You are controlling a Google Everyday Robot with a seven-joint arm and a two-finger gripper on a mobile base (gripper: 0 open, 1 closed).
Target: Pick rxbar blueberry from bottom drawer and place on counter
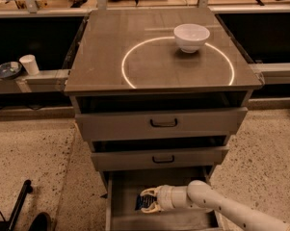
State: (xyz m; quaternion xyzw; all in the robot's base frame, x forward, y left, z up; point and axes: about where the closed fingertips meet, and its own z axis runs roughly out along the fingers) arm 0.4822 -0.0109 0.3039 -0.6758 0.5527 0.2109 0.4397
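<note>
The bottom drawer stands pulled open below two wider drawers with black handles. My gripper reaches into it from the right on a white arm. Its fingers are closed around the rxbar blueberry, a small dark wrapper with pale print, held well above the drawer's board floor. The counter is the grey-brown cabinet top with a bright thin circle; it lies well above the gripper.
A white bowl sits on the circle's upper right edge. A long bench at the left carries a white cup and a plate. A black object lies on the speckled floor at lower left.
</note>
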